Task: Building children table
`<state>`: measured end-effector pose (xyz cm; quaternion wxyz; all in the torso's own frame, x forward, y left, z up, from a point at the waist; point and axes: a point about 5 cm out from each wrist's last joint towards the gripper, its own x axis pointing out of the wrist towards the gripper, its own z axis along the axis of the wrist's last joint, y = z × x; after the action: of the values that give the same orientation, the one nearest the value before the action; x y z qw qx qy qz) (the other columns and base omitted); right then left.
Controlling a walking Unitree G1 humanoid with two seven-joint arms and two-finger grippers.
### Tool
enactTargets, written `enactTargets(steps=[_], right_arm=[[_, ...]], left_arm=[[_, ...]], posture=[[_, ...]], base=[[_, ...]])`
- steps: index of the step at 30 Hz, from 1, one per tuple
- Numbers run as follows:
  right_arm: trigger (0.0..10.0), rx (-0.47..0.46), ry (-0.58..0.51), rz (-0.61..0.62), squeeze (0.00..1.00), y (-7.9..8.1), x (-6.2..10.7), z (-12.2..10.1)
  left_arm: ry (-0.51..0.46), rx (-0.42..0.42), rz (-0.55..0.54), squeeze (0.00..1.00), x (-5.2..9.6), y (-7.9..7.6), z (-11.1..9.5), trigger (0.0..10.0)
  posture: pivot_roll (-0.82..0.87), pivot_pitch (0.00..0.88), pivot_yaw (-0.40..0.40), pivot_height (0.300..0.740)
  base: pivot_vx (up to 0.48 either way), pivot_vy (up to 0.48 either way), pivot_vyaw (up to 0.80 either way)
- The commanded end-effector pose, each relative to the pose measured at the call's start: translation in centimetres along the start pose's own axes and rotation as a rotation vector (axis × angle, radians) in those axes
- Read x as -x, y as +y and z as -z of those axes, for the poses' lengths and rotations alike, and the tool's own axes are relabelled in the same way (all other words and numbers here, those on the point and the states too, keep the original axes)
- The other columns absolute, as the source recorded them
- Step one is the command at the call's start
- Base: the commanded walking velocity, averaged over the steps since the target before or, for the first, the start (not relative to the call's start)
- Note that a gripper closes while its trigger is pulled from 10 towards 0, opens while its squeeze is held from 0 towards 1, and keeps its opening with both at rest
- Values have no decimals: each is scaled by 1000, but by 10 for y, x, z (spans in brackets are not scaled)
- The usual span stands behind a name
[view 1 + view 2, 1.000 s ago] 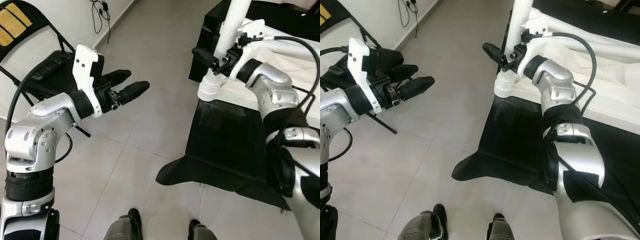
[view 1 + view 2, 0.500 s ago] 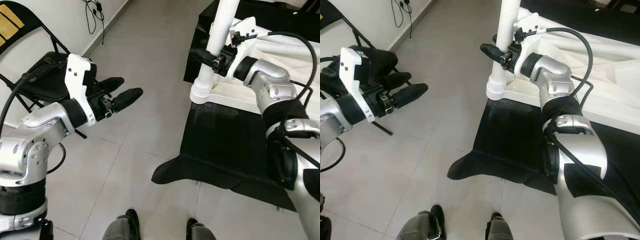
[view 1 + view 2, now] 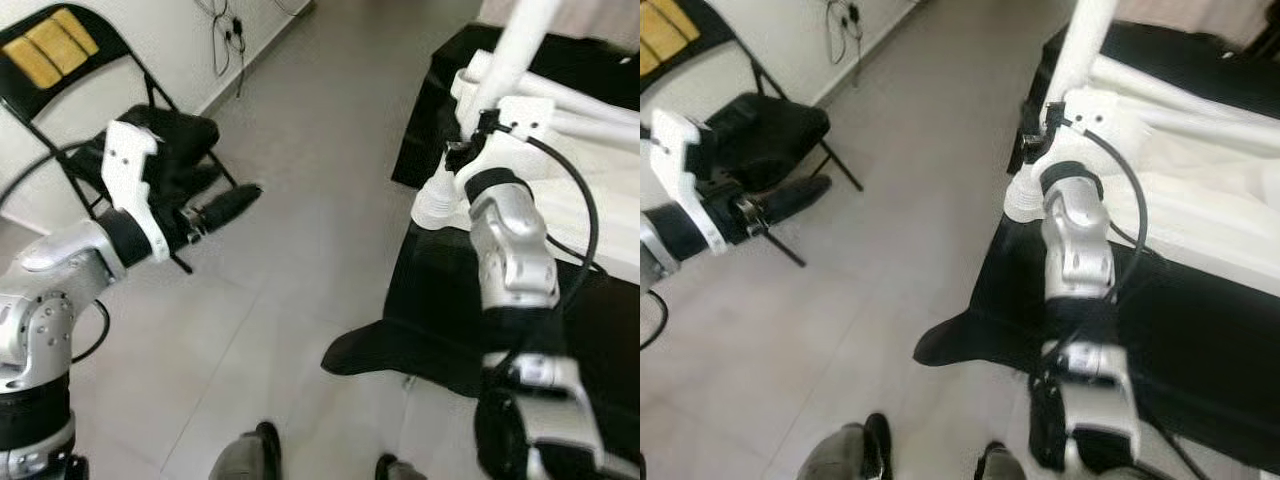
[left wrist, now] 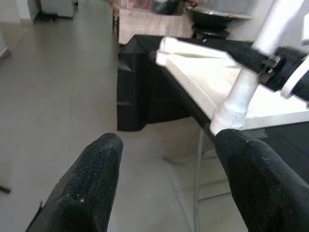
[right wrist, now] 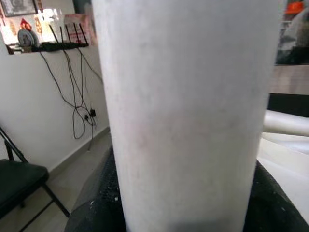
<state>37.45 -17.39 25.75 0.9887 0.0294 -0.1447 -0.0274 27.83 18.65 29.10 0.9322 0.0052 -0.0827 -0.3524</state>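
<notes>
A white round table leg (image 3: pixel 512 55) stands tilted on the upturned white tabletop (image 3: pixel 590 205), its ribbed foot (image 3: pixel 436 203) at the top's near corner. My right gripper (image 3: pixel 463 153) is shut on the leg just above the foot. In the right wrist view the leg (image 5: pixel 188 96) sits between the black fingers (image 5: pixel 96 212). My left gripper (image 3: pixel 243 196) hovers open over the floor, well left of the table, holding nothing. Its wrist view shows the two fingers (image 4: pixel 96 179) wide apart, with the leg (image 4: pixel 240 92) ahead.
The tabletop lies on a surface draped in black cloth (image 3: pixel 440 330) that hangs to the grey tiled floor. A black folding chair (image 3: pixel 160 135) with yellow back pads (image 3: pixel 50 45) stands by the left wall under dangling cables (image 3: pixel 235 30). Dark shoes (image 3: pixel 266 440) show at the bottom edge.
The view has shifted. My right gripper stays shut on the leg while its arm has stretched out straighter. My left gripper has drifted left, toward the chair.
</notes>
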Motion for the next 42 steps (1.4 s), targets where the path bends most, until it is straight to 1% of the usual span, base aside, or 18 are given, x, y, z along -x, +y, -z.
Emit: enactTargets(steps=[1,6,7,8,9,10,11,12,14,22,23,25,26,30,32,36,37,42], right_arm=[[0,-37,200,-6,0,8,6,46],[0,-46,189,-17,0,14,2,41],[3020,-49,182,-27,0,16,-1,36],[3020,-49,182,-27,0,16,-1,36],[6824,-46,186,-26,0,18,2,32],[6824,-44,189,-25,0,19,5,29],[10000,-44,179,-75,0,23,7,25],[10000,-44,171,-111,0,26,8,21],[10000,-9,155,-183,1000,28,6,17],[10000,36,12,-527,1000,24,-18,-27],[10000,38,4,-588,498,22,-22,-34],[10000,38,2,-626,498,21,-23,-38],[10000,38,12,-684,0,22,-25,-41],[10000,163,63,-813,0,25,-33,-44],[10000,171,95,-911,0,30,-34,-45],[10000,166,106,-932,0,31,-34,-44],[0,178,119,-939,0,30,-35,-41],[0,118,155,-937,0,27,-37,-34]], left_arm=[[-5,-4,27,0,-3,-5,-3,10000],[-12,-3,24,0,-2,-5,-3,10000],[-15,0,19,0,-2,-6,-2,10000],[-15,0,19,0,-2,-6,-2,10000],[-14,2,16,0,-1,-6,0,10000],[-13,4,15,0,0,-7,0,10000],[-12,6,10,0,0,-7,1,10000],[-12,7,8,0,1,-7,2,10000],[-14,10,1,0,1,-7,2,10000],[-11,16,-16,0,6,-10,5,10000],[-10,17,-20,0,7,-10,6,10000],[-10,18,-23,0,8,-11,7,10000],[-11,21,-24,0,8,-12,8,10000],[-13,52,-13,0,9,-22,13,10000],[-9,65,-7,0,11,-28,18,10000],[-8,67,-15,0,13,-29,19,10000],[-6,67,-20,0,14,-29,20,10000],[2,51,-35,0,17,-27,18,10000]], posture=[[3,246,3,740],[2,244,2,740],[-4,237,-3,740],[-4,237,-3,740],[-4,237,-3,740],[-4,237,-3,740],[-6,236,-3,740],[-6,236,-3,740],[-5,236,-4,740],[7,234,-16,740],[10,233,-19,740],[10,233,-19,740],[14,232,-21,740],[27,239,-31,740],[28,240,-32,740],[28,245,-34,740],[29,248,-35,740],[35,253,-35,740]], base=[[0,0,0],[0,0,0],[0,0,0],[0,0,0],[0,0,0],[0,0,0],[0,0,0],[0,0,0],[0,0,0],[0,0,0],[0,0,0],[0,0,0],[0,0,0],[0,0,0],[0,0,0],[0,0,0],[0,0,0],[0,0,0]])
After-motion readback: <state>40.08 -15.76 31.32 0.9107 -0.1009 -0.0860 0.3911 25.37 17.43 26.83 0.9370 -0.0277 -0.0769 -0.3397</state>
